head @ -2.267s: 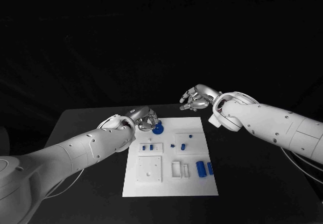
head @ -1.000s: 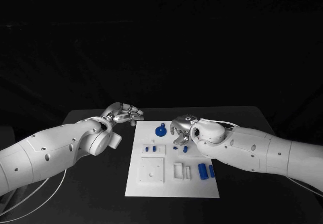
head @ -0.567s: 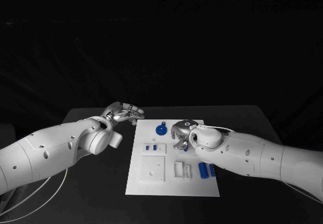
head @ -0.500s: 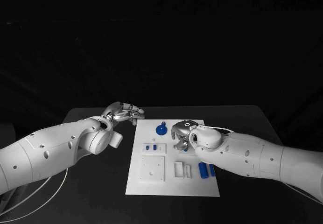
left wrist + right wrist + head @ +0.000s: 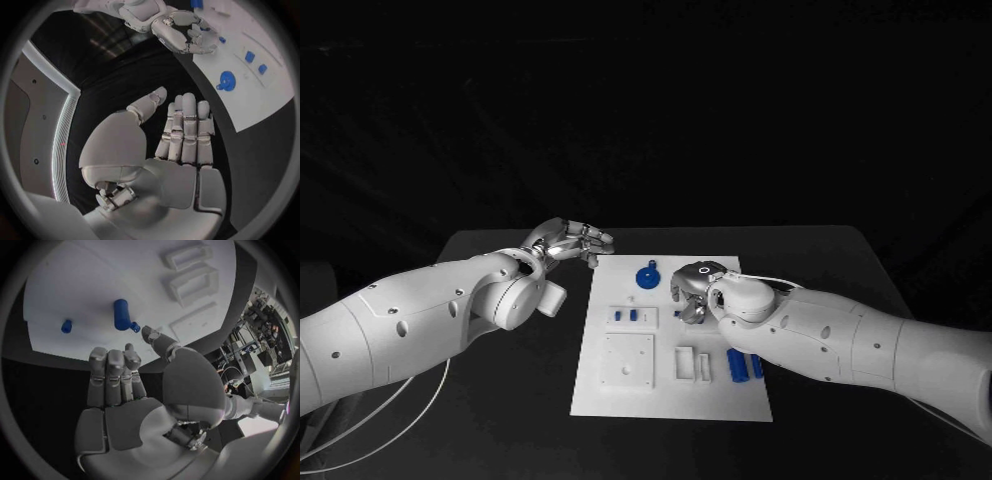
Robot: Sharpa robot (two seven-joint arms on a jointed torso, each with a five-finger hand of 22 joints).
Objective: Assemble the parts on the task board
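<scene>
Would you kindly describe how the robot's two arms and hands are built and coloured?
Both arms are smooth white shells dotted with small dark screw holes. A thin white cable trails under the left arm. The left hand and right hand are silver metal with segmented fingers and rounded white wrists.

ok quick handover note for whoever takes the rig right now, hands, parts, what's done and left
Left hand: open, holding nothing, off the far left corner of the task board.
Right hand: over the board's middle, fingers apart, nothing visibly held.
Parts: blue round part at the far end, two blue cylinders near right, small blue pieces mid-board.
Done: cannot tell. Left: white frames stand unfilled.
</scene>
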